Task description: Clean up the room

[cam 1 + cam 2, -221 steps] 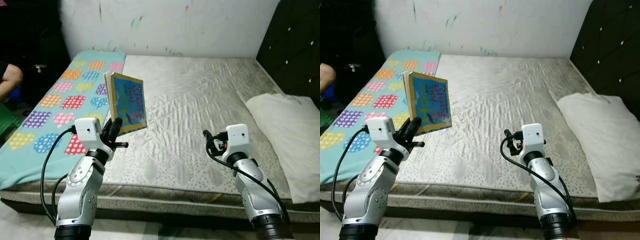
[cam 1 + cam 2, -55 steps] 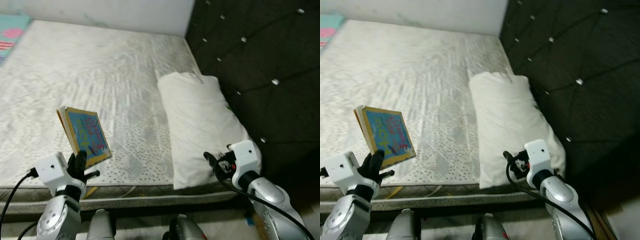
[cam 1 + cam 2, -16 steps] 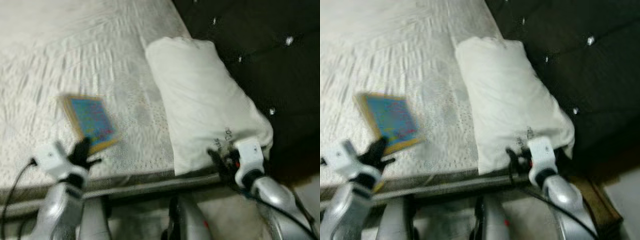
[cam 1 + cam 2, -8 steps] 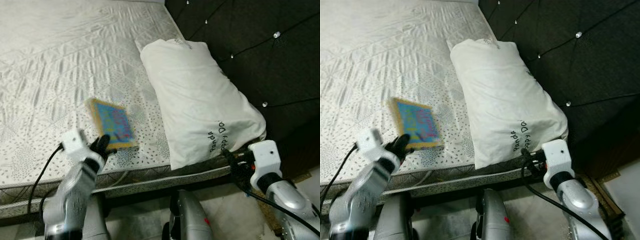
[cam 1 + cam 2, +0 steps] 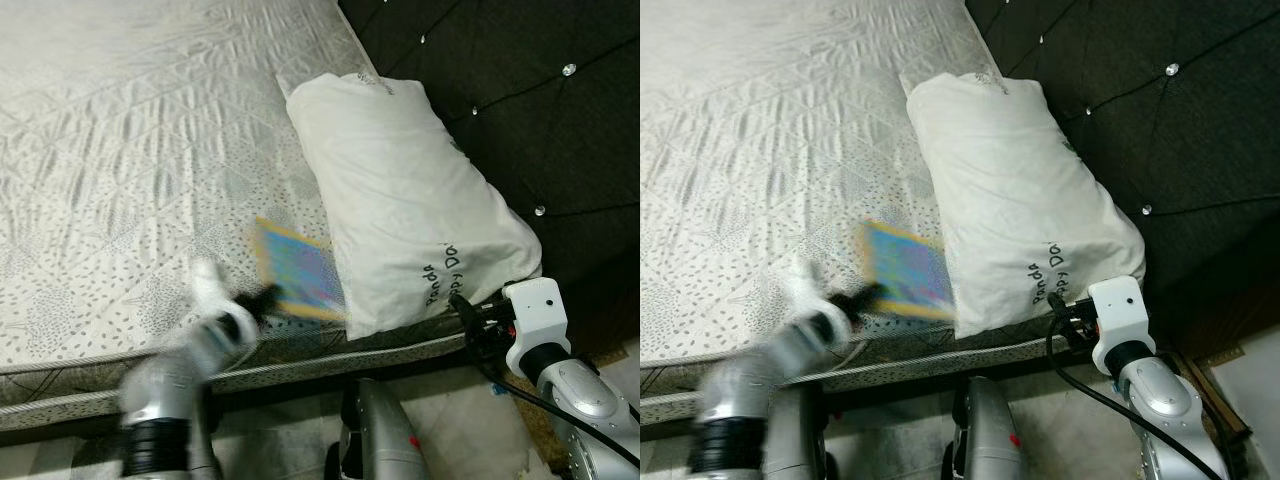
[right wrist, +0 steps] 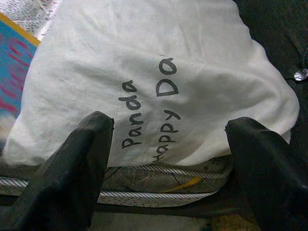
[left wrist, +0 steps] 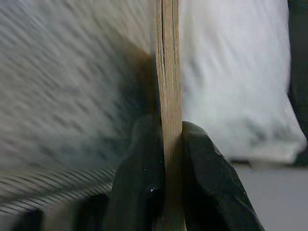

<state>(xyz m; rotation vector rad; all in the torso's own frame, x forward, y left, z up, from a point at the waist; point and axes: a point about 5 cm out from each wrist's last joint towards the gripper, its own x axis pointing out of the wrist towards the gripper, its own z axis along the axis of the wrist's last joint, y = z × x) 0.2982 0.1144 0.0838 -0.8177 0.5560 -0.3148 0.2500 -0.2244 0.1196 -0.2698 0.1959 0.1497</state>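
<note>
A thin children's book (image 5: 296, 278) with a blue cover and yellow border is held upright over the front edge of the mattress (image 5: 120, 180), just beside the white pillow (image 5: 400, 190). It is motion-blurred. My left gripper (image 5: 264, 298) is shut on the book's lower edge. In the left wrist view the book's page edge (image 7: 168, 82) stands clamped between both black fingers (image 7: 139, 178). My right gripper (image 5: 470, 318) hangs open just off the mattress corner, facing the pillow's lettered end (image 6: 159, 82), with nothing between its fingers (image 6: 82, 168).
A black tufted headboard (image 5: 500, 90) rises behind the pillow on the right. The mattress's piped front edge (image 5: 60, 405) runs below my arms. My own body (image 5: 375, 440) and pale floor (image 5: 450, 440) lie beneath.
My left arm has moved down with the book, which is now close to the pillow's side. The right arm has moved down and sideways. The camera has shifted greatly.
</note>
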